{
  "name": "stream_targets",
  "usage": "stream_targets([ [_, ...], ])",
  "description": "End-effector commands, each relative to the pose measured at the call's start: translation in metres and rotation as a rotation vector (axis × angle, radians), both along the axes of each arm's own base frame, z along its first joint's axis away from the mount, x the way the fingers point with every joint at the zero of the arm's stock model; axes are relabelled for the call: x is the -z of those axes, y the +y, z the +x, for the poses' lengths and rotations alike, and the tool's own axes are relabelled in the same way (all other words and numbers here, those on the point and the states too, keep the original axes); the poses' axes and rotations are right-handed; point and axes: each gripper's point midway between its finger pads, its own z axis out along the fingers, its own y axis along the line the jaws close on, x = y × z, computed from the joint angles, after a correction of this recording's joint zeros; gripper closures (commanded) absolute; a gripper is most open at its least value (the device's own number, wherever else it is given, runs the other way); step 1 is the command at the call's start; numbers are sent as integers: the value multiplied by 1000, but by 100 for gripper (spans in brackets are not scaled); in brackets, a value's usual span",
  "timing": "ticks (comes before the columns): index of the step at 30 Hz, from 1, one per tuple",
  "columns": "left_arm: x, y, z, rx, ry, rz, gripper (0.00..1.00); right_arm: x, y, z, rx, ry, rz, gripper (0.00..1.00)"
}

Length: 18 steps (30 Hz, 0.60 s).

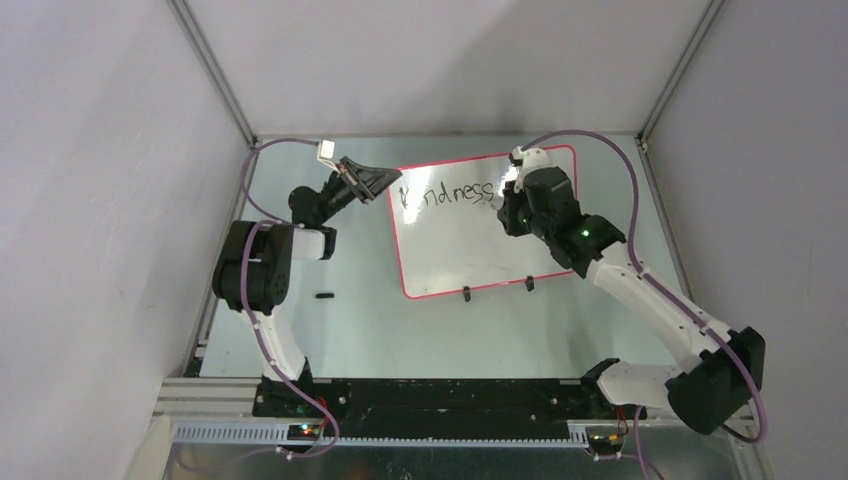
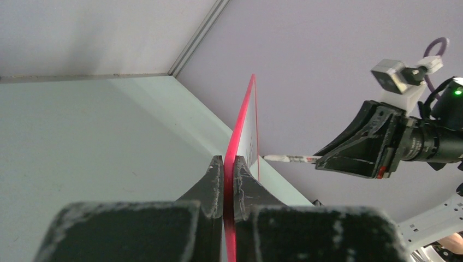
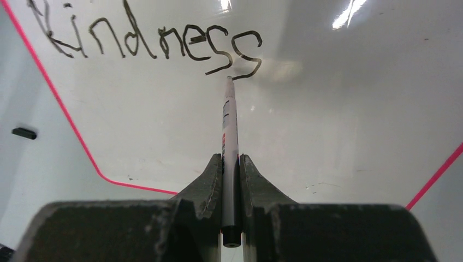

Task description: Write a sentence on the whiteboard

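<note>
The whiteboard point(image 1: 470, 235), white with a red-pink rim, is held up over the table; its face fills the right wrist view point(image 3: 338, 109). It bears black handwriting reading "Kindness" point(image 1: 447, 193), also in the right wrist view point(image 3: 147, 43). My left gripper point(image 1: 388, 182) is shut on the board's left rim point(image 2: 240, 142), which runs edge-on between its jaws point(image 2: 229, 166). My right gripper point(image 1: 513, 193) is shut on a white marker point(image 3: 230, 125). The marker tip touches the board just below the last "s". From the left wrist view the marker point(image 2: 286, 159) points at the board.
A small black cap-like piece point(image 1: 323, 295) lies on the table left of the board, also in the right wrist view point(image 3: 24, 132). Two black clip feet point(image 1: 466, 293) sit on the board's near rim. Grey walls enclose the table on three sides.
</note>
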Motion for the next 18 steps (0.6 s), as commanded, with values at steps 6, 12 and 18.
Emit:
stream_targets([
  [6, -20, -1, -7, -12, -142, 29, 100, -60, -22, -18, 39, -233, 134, 100],
  [12, -19, 0, -7, -17, -142, 31, 100, -61, -36, -14, 108, -275, 160, 100],
  [18, -19, 0, -7, -17, -142, 31, 100, -56, -35, -8, 113, -276, 152, 100],
])
